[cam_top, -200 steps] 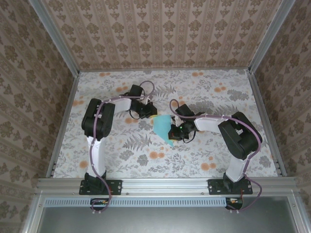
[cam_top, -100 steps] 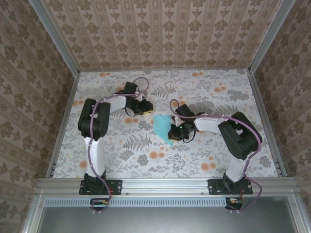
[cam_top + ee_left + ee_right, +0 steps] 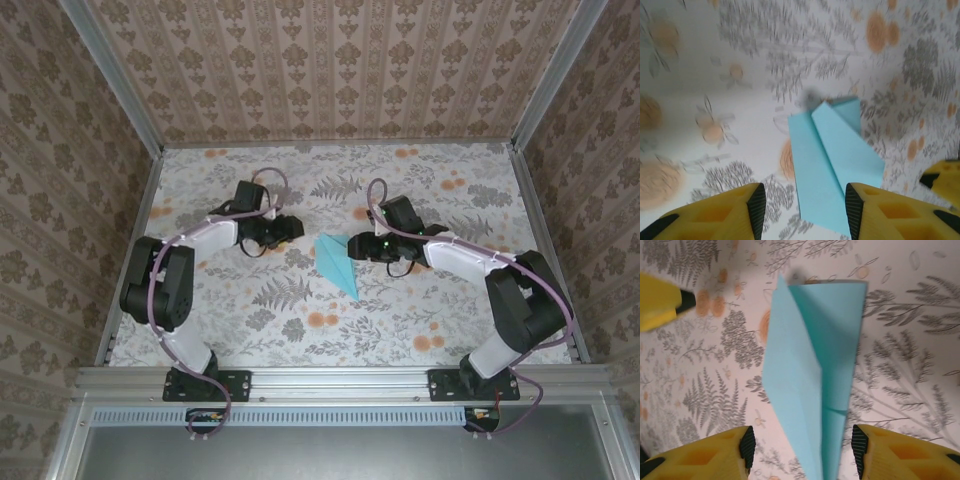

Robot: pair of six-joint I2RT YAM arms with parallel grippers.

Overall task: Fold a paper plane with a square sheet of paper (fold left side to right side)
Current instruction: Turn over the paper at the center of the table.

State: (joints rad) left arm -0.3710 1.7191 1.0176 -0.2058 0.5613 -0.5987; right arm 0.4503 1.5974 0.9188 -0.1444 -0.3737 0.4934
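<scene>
The paper plane lies near the middle of the table, wide end toward the far edge and point toward the near edge. It is a narrow blue dart with a straight crease down its length. Its upper layer seems to sit a little proud of the lower one, as a fresh fold would.

The left gripper hovers just beside the wide end on the left, and the right gripper just beside it on the right. Both have their yellow fingers spread and hold nothing, and neither touches the paper.

Each wrist camera looks between its own fingers at the plane. The grippers seem placed this way to take hold of the folded paper again for another fold. The folding is not done yet.
</scene>
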